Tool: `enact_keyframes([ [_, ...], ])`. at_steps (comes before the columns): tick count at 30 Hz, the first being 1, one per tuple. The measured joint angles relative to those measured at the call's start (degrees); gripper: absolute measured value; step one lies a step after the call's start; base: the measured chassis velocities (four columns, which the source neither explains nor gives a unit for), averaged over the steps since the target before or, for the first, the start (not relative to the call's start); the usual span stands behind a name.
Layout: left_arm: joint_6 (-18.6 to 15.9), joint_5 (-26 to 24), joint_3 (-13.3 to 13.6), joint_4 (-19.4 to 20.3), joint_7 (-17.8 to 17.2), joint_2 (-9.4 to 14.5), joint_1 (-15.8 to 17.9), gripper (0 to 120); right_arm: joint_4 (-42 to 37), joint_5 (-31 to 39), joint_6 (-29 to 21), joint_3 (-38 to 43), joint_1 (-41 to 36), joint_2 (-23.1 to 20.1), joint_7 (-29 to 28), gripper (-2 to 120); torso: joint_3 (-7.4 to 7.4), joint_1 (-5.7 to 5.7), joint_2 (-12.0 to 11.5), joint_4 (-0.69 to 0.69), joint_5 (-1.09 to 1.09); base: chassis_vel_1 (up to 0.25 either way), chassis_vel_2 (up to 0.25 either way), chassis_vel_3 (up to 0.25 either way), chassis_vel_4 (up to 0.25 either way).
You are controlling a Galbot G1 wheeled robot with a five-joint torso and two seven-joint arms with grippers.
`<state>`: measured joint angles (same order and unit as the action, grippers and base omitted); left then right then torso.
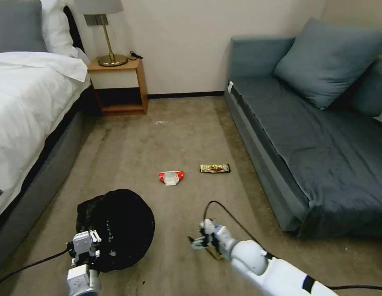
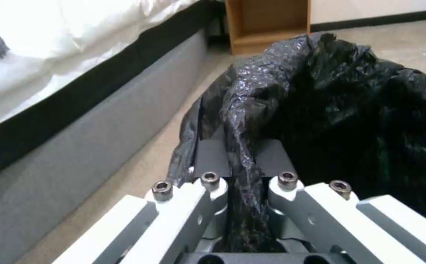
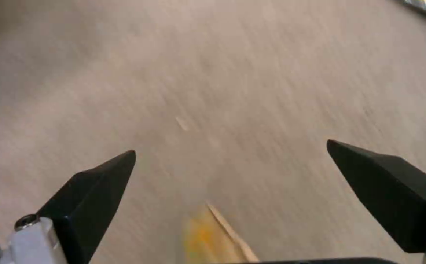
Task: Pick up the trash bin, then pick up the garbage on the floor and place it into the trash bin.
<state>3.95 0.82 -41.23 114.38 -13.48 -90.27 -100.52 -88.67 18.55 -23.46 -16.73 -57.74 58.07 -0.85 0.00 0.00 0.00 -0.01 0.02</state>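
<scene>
Carpeted floor, black-bagged round trash bin (image 1: 117, 228)

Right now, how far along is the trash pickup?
Bin step looks done: the left end effector is shut on the trash bin liner. In hand: the right end effector is open, low over the carpet. Left: the red-and-white wrapper and the gold-brown snack bar wrapper lie on the floor.

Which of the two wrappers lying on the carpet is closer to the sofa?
The gold-brown snack bar wrapper: long, flat and dark, it lies nearer the sofa. The red-and-white wrapper lies farther from it, toward the bed side.
</scene>
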Motion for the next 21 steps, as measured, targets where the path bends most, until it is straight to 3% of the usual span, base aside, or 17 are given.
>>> enact_keyframes([
  [6,0.25,0.65,0.34,0.02,-0.03,-0.34,-0.38,5,2.07,-0.35,-5.33,4.04,-2.26,-0.49,2.02,100,0.0,0.0,-0.01,0.0,-0.01,0.0,0.0,0.0,0.0],
  [17,1.53,1.27,0.36,0.12,-0.03,-0.21,-1.21,5,5.54,-2.33,-6.68,8.45,-4.52,0.29,6.53,100,0.0,0.0,0.0,0.01,-0.02,0.0,0.0,0.0,0.0],
  [21,1.66,1.27,0.33,0.3,-0.03,0.04,-1.43,5,7.02,-3.31,-6.51,9.6,-4.94,0.96,8.04,85,0.0,0.0,-0.01,0.01,-0.02,0.0,0.0,0.0,0.0],
])
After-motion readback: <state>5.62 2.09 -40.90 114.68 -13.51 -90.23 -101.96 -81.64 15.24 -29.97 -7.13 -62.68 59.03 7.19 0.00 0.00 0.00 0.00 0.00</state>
